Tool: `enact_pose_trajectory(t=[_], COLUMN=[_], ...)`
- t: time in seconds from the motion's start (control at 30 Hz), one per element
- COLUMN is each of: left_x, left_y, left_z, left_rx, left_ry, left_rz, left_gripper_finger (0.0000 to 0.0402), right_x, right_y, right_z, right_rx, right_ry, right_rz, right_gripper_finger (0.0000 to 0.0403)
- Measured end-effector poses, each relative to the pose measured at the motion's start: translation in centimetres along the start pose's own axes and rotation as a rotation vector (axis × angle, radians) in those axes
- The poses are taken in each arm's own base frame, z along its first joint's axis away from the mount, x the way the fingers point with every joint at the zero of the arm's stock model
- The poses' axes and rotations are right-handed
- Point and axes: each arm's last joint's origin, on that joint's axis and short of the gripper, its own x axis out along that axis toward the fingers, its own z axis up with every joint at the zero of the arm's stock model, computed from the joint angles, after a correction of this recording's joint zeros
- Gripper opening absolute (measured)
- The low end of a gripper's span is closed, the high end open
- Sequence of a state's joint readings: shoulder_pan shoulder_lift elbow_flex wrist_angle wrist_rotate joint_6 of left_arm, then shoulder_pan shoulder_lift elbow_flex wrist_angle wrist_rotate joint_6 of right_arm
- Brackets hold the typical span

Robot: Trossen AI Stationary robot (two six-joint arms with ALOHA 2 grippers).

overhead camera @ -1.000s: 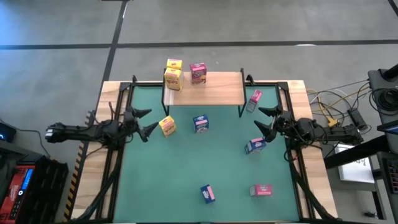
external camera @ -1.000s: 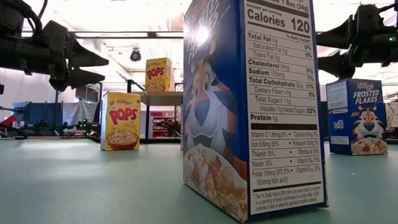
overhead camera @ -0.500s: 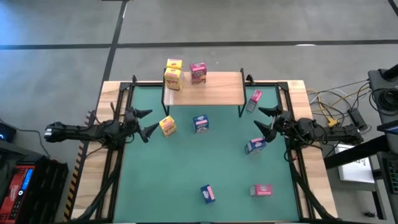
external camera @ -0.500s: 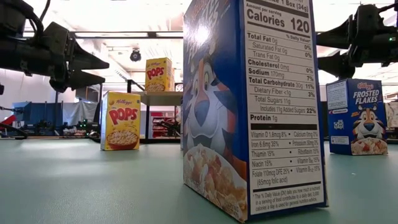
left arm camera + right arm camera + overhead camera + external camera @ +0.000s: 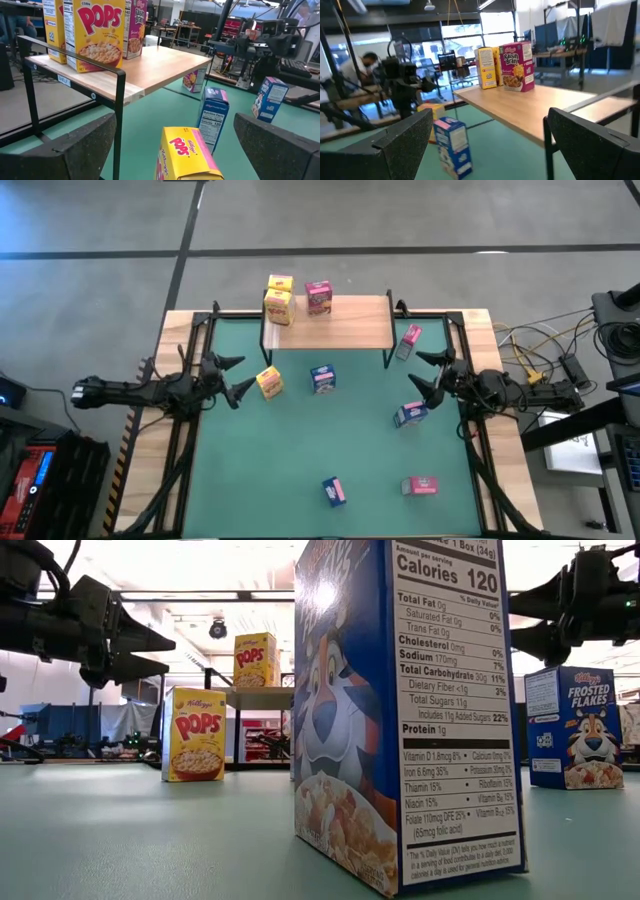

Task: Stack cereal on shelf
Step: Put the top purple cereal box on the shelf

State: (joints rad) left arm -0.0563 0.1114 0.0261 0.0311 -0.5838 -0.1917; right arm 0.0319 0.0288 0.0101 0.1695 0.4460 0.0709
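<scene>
The shelf [image 5: 340,325] stands at the mat's far edge. Two yellow cereal boxes [image 5: 279,298] and a pink one [image 5: 318,297] stand upright on its left part. Several more boxes sit on the green mat, among them a yellow one [image 5: 268,382], a blue one [image 5: 322,379] and a blue one [image 5: 410,414]. My left gripper [image 5: 232,376] hovers open above the mat's left side, just left of the yellow box [image 5: 187,152]. My right gripper [image 5: 428,372] hovers open at the mat's right side, above the blue box. Neither holds anything.
A pink box [image 5: 408,340] stands tilted by the shelf's right legs. Near the front edge lie a blue box [image 5: 334,491] and a pink box [image 5: 420,485]. The shelf's right half [image 5: 555,107] is bare wood. Cables and equipment sit right of the table [image 5: 560,370].
</scene>
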Motion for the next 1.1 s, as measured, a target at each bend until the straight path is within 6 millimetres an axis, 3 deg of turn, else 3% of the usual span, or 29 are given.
enact_pose_trajectory(t=[0.3,0.43,0.57,0.9,1.1], left_x=[0.0,0.0,0.0,0.0,0.0], left_y=[0.0,0.0,0.0,0.0,0.0], left_z=[0.0,0.0,0.0,0.0,0.0], left_rx=[0.0,0.0,0.0,0.0,0.0], left_ry=[0.0,0.001,0.001,0.001,0.001], left_rz=[0.0,0.0,0.0,0.0,0.0], left_gripper_finger=[0.0387,0.0387,0.0387,0.0387,0.0387], right_x=[0.0,-0.1,-0.3,-1.3,0.0], right_y=[0.1,-0.2,-0.6,-1.0,-0.3], right_z=[0.9,1.5,3.7,9.0,11.4], right_rx=[0.003,0.01,0.008,0.048,0.089], right_ry=[-0.082,-0.09,-0.044,0.228,0.253], right_rz=[0.009,-0.086,-0.253,-0.433,-0.504], right_gripper_finger=[0.0384,0.0384,0.0384,0.0384,0.0384])
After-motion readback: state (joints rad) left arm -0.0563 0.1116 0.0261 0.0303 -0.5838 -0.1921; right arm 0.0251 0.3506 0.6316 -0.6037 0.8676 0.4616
